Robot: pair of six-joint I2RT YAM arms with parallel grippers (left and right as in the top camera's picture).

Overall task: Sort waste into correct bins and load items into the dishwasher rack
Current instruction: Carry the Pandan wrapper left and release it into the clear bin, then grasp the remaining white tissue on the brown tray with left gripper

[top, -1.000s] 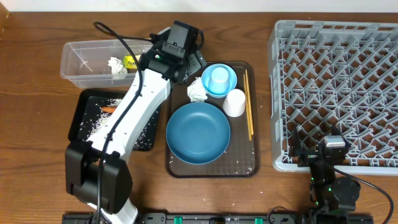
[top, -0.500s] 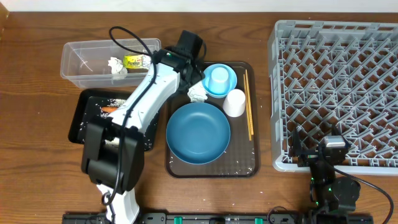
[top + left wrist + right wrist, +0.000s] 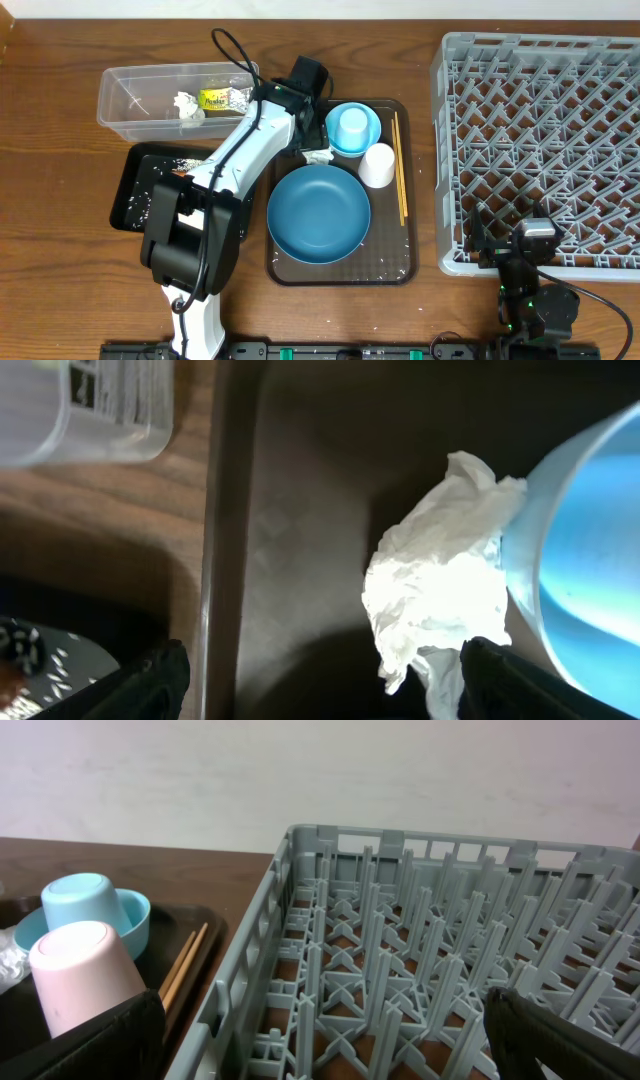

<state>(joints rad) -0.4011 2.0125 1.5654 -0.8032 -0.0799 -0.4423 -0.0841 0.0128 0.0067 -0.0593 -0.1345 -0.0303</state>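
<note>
Near right: right gripper [image 3: 322, 1007], jaws at full width, nothing held, low at the near-left corner of the rack [image 3: 540, 150]. Rack on the right side of the table, no load visible in it.

Near centre: brown tray [image 3: 280, 272] with the dish [image 3: 318, 213] upright on its near half. Loose rice [image 3: 385, 268] along the tray's near edge, beside the dish.

Left of that: black tray [image 3: 128, 195], partly under the left arm, more rice [image 3: 158, 205] scattered in it.

Mid tray, beyond the dish: pink cup [image 3: 377, 165] upside down, just to the near right of the bowl. Chopsticks [image 3: 399, 170] side by side along the tray's right edge, running near to far.

Left gripper [image 3: 322, 660] low over the tray's far-left part, jaws wide open, empty. Tissue on the tray floor between and just past the fingers [image 3: 160, 675], no contact visible. Tissue's right side touching the bowl [image 3: 580, 550].

Far end of tray: bowl upright, blue cup [image 3: 352, 125] upside down inside it.

Far left: clear box [image 3: 125, 90] on the table, beyond the black tray. Inside it: second tissue [image 3: 185, 104] and wrapper [image 3: 215, 99], side by side, wrapper to the right.
</note>
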